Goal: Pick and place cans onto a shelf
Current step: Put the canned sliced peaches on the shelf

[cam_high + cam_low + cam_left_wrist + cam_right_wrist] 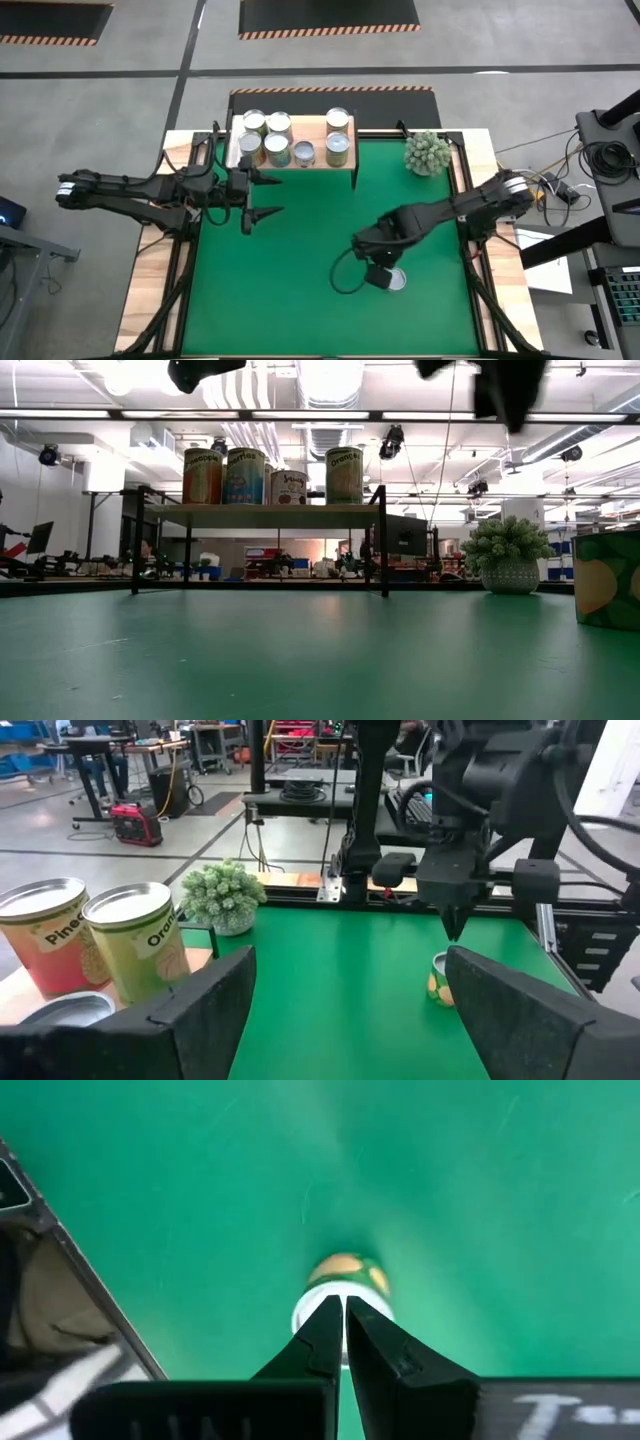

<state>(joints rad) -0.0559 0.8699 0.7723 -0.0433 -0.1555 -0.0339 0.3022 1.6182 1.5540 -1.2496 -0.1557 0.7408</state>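
One tin left on the mat, seven up on the shelf.
At five o'clock the right gripper (343, 1320) hangs clenched and empty over the last green-labelled silver-topped can (394, 281), seemingly lining up; the left gripper (268, 196) waits spread wide at ten beside the light-wood, black-legged shelf (312, 129), twelve o'clock.
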